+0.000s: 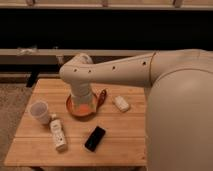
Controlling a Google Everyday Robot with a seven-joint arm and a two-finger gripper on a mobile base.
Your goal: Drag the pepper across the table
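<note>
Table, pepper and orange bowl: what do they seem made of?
The table looks like light matte wood: plank seams show. The pepper is dark red with a slight sheen; real or plastic, I cannot tell. The bowl is smooth, even orange, probably plastic. The end effector hangs over the bowl, beside the pepper.

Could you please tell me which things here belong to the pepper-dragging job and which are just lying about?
For the job: pepper, at the right rim of the orange bowl; table; claw, lowered over that bowl.
Lying about: orange bowl; white cup; white bottle on its side; flat black object; small white rectangular object.
</note>
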